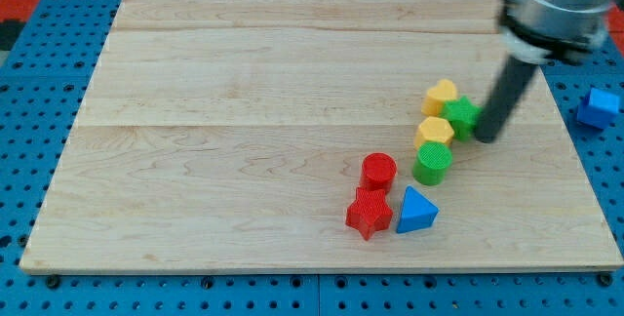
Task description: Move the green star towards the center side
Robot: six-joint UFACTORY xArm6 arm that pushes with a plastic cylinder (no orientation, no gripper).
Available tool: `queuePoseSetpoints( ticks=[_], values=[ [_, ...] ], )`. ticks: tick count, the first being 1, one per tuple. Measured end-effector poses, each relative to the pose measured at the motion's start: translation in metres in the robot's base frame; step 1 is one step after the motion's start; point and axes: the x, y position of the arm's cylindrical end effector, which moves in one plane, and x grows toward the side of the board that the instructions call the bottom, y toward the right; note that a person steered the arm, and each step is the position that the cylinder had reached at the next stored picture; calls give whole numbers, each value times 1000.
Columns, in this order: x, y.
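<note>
The green star lies on the wooden board right of centre, touching two yellow blocks. One yellow block is at its upper left, the other yellow block at its lower left. My tip stands just to the right of the green star, touching or almost touching its right side. The dark rod rises from there to the arm at the view's top right.
A green cylinder sits below the lower yellow block. A red cylinder, a red star and a blue triangular block cluster lower down. A blue block lies off the board at the view's right.
</note>
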Motion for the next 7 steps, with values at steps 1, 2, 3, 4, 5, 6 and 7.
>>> queuePoseSetpoints(
  ticks=[1,2,3,4,5,6,7],
  values=[
    [-26,-14],
    [-34,15],
    [-37,-68],
    [-56,-122],
    [-33,-75],
    [-68,-70],
    [-88,-130]
  ],
)
